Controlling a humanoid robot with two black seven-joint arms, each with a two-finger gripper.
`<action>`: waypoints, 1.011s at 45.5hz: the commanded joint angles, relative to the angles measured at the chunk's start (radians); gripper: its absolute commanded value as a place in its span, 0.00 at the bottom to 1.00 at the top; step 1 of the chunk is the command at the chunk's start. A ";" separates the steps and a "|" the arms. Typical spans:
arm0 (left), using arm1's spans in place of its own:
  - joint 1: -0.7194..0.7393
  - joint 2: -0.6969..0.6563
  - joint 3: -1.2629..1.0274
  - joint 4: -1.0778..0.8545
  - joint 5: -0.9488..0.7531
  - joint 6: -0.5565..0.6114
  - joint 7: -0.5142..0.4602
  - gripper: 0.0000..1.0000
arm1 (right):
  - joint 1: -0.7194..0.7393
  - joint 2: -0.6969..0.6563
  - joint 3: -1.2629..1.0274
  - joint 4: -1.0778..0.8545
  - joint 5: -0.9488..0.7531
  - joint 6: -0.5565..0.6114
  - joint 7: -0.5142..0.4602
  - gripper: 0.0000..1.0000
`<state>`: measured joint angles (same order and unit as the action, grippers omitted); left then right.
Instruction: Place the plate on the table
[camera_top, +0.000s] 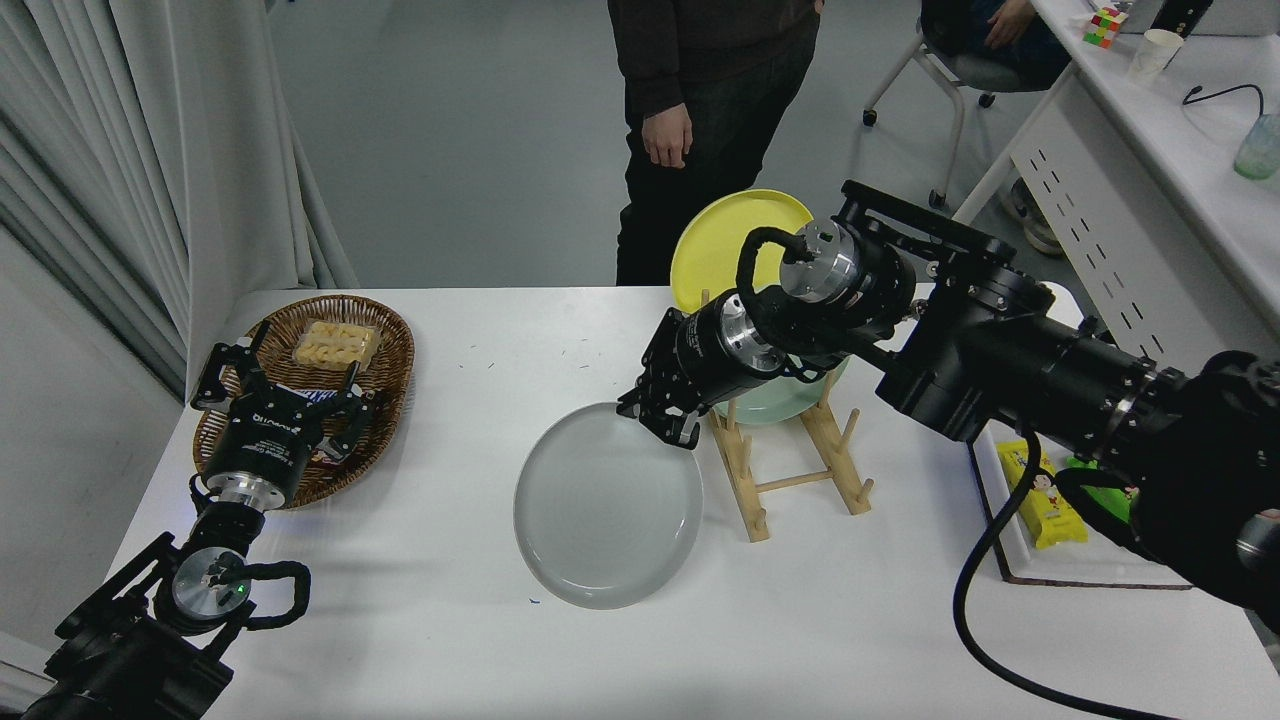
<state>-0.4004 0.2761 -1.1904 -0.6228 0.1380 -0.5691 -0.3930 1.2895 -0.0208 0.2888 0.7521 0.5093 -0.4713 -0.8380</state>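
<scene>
While right end effector (660, 420) grips rim | plate (605, 510) low over table (420, 620)

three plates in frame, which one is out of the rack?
The pale grey plate, tilted over the table, its far rim in the right gripper. The yellow plate and mint green plate stand in the wooden rack.

Pale grey plate (607, 510), white table (450, 620)
</scene>
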 joint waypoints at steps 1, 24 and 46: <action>0.000 0.000 0.000 0.000 0.000 0.000 0.000 0.98 | -0.025 0.021 0.021 -0.068 -0.078 -0.007 -0.035 0.00; 0.000 0.000 0.000 0.000 0.000 0.000 0.000 0.98 | -0.056 0.021 0.110 -0.186 -0.121 -0.007 -0.035 0.00; 0.000 0.000 0.000 0.000 0.000 0.000 0.000 0.98 | -0.076 0.021 0.096 -0.108 -0.092 0.005 -0.035 0.00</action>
<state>-0.4004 0.2761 -1.1904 -0.6228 0.1381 -0.5691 -0.3929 1.2194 -0.0001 0.3890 0.6087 0.3967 -0.4743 -0.8725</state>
